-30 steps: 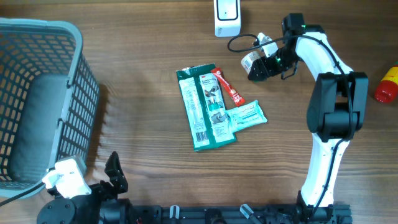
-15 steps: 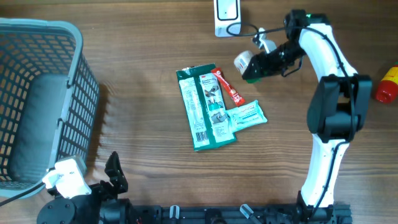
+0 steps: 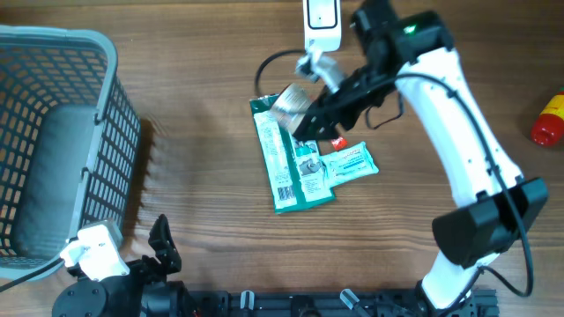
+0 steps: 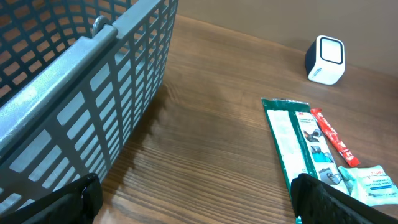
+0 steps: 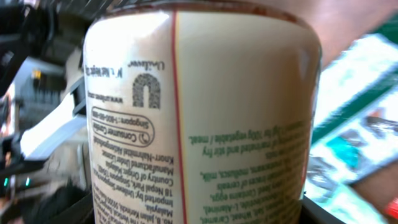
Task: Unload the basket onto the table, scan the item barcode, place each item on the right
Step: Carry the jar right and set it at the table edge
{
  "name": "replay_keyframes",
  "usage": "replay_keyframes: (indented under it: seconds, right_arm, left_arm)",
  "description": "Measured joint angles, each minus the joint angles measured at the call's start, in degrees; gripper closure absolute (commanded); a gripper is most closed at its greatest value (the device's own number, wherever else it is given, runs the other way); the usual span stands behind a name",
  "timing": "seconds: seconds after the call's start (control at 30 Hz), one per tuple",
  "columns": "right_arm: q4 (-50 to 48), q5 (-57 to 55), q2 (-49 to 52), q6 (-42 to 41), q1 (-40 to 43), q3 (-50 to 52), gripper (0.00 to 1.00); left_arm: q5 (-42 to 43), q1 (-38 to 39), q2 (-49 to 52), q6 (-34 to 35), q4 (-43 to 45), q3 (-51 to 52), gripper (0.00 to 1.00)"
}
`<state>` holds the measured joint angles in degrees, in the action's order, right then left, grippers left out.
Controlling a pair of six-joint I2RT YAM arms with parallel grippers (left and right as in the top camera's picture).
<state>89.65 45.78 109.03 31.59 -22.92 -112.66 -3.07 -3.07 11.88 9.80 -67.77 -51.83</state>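
Jar (image 3: 284, 104) held clear of the bench (image 3: 203, 238) in the right pincer (image 3: 300, 114), upper centre of the overhead frame, blurred there. Pincer clenched on the jar, jaws spread partway to its width. Positioned over the top end of the green pack (image 3: 286, 176), below and slightly left of the scanner (image 3: 321, 22), apart from it.

Right wrist view: jar filling almost the whole frame. Cream label noted, with a thin red vertical line, a logo and small print, all reading upside down. Dark band along the top edge. Green pack visible behind, blurred, at the right edge.

Scanner white, standing at the top edge of the overhead frame. Black cable (image 3: 267, 66) looped just left of the arm, above the pack.

Green pack lying flat at centre, long axis running top to bottom of the frame. Red sachet (image 3: 336, 139) just beside its right edge, partly covered by the arm. Teal sachet (image 3: 352, 164) lower, touching the pack's right edge. Red bottle (image 3: 548, 119) at the right edge of the frame, well apart from the rest.

Grey basket (image 3: 123, 150) occupying the left side of the frame.

Left pincer (image 4: 198, 202) in the lower left corner of the overhead frame, released, jaws fully spread, holding nothing. Left wrist view: basket wall at upper left, pack and sachets at lower right, scanner at upper right.
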Motion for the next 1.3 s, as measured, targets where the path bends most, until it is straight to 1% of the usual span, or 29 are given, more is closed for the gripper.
replay_keyframes:
  seconds: [0.13,0.27,0.33,0.4,0.53,0.67,0.73,0.8,0.87,0.97,1.1,1.23,1.3]
  right_arm:
    - [0.92,-2.91,-0.20,-0.07,-5.18,0.00,0.53]
    - [-0.83,-6.49,-0.20,-0.70,-6.19,0.00,0.52]
    - [-3.87,-10.16,-0.20,-2.58,-6.19,0.00,0.52]
    - [-9.60,-16.11,-0.20,-6.27,-6.19,0.00,0.49]
    - [-25.92,-32.76,-0.20,-14.58,-6.19,0.00,0.48]
    - [-38.18,-48.15,0.20,-17.27,-6.05,0.00,0.52]
    - [-43.32,-54.07,1.57,-16.92,-5.64,-0.02,0.52]
    - [-48.83,-59.60,4.28,-15.93,-5.07,-0.15,0.46]
    - [-53.53,-64.48,7.89,-14.82,-4.26,-0.15,0.45]
    - [-60.43,-69.35,13.11,-12.55,-2.71,-0.15,0.45]
    - [-73.29,-76.74,19.82,-7.15,-0.33,-0.13,0.44]
    - [-78.40,-81.70,23.89,-2.01,0.63,-0.11,0.43]
    - [-79.08,-82.68,25.20,-0.57,0.57,-0.11,0.43]
  left_arm:
    - [0.00,0.00,0.00,0.00,0.00,0.00,0.00]
    - [0.00,0.00,0.00,0.00,0.00,0.00,0.00]
    - [0.00,0.00,0.00,0.00,0.00,0.00,0.00]
    - [0.00,0.00,0.00,0.00,0.00,0.00,0.00]
    - [0.02,0.00,0.00,0.00,0.00,0.00,0.00]
    - [0.00,0.00,0.00,0.00,0.00,0.00,0.00]
    - [0.00,0.00,0.00,0.00,0.00,0.00,0.00]
    - [0.00,0.00,0.00,0.00,-0.02,0.00,0.00]
    - [0.00,0.00,0.00,0.00,-0.02,0.00,0.00]
    - [0.00,0.00,0.00,0.00,-0.02,0.00,0.00]
    - [0.00,0.00,0.00,0.00,-0.02,0.00,0.00]
    - [0.00,0.00,0.00,0.00,0.00,0.00,0.00]
    - [0.00,0.00,0.00,0.00,-0.02,0.00,0.00]
